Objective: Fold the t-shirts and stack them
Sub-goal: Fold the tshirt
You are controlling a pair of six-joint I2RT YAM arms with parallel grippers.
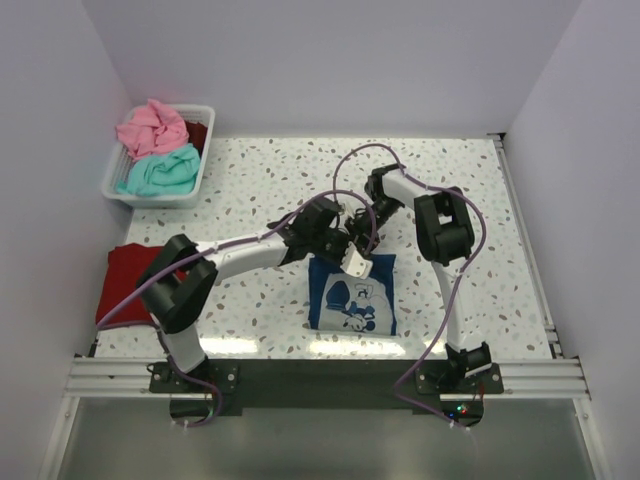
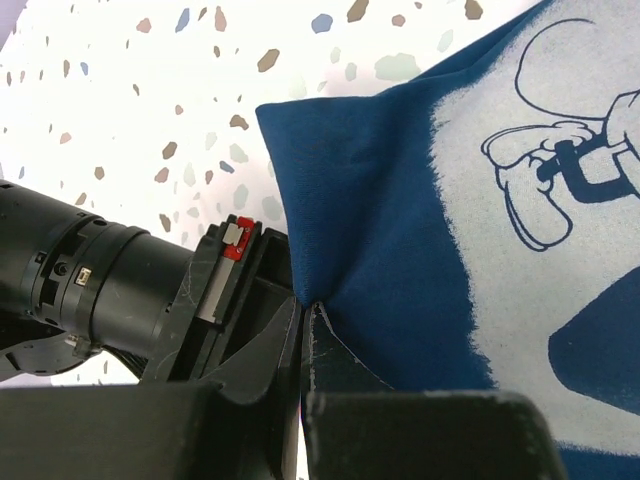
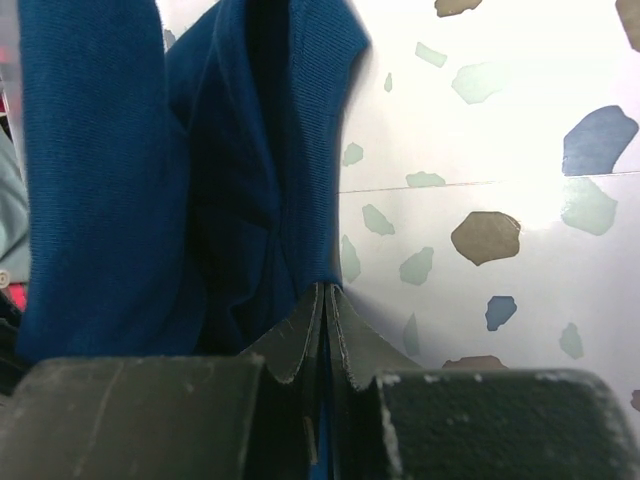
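The navy blue t-shirt [image 1: 352,296] lies on the table in front of the arms, its white-and-light-blue print facing up. Both grippers meet at its far edge. My left gripper [image 1: 338,250] [image 2: 303,308] is shut on a pinch of the navy cloth [image 2: 380,220] near a corner. My right gripper [image 1: 363,238] [image 3: 327,292] is shut on a bunched fold of the same shirt [image 3: 100,200], down at the tabletop. A dark red t-shirt [image 1: 125,280] lies flat at the table's left edge. Pink [image 1: 150,127] and teal [image 1: 160,172] t-shirts sit crumpled in the basket.
The white plastic basket [image 1: 204,160] stands at the back left corner. White walls close the table on the left, back and right. Purple cables loop from both arms above the speckled tabletop [image 1: 470,190].
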